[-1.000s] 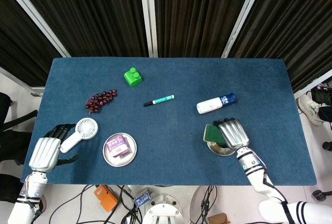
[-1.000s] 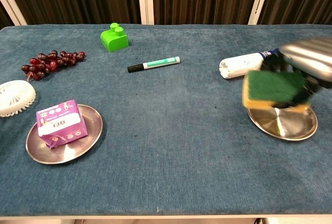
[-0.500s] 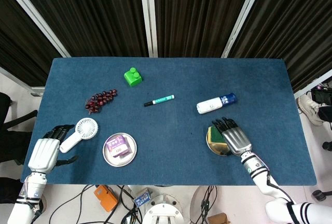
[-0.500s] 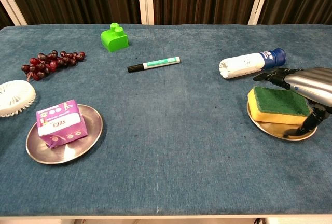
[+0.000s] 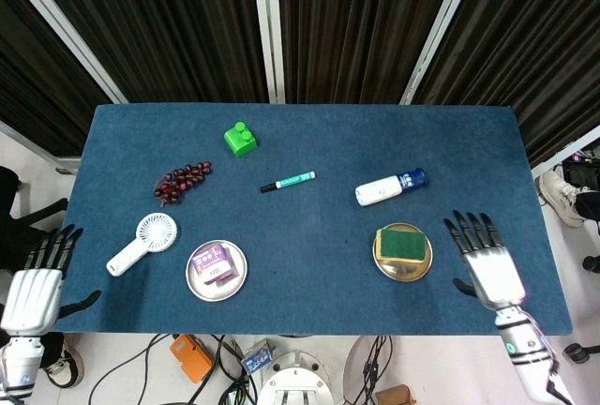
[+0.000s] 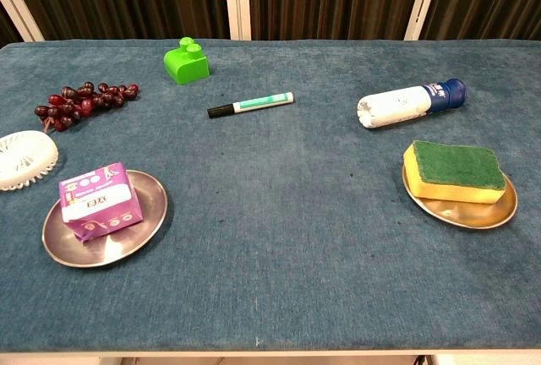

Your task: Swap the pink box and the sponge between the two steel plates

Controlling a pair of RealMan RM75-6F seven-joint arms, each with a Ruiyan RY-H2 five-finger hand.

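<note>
- Pink box on left steel plate.
- Green-topped sponge on right steel plate.
- Right hand flat, fingers apart, just right of that plate, holding nothing.
- Left hand spread at table's left edge, off the handheld fan.
- Behind: grapes, green block, marker, white bottle.

green block, grapes, marker, bottle, fan on table.

In the chest view the white fan is cut off by the left edge, and neither hand appears there. The print on the pink box and the white bottle is too small to read.
</note>
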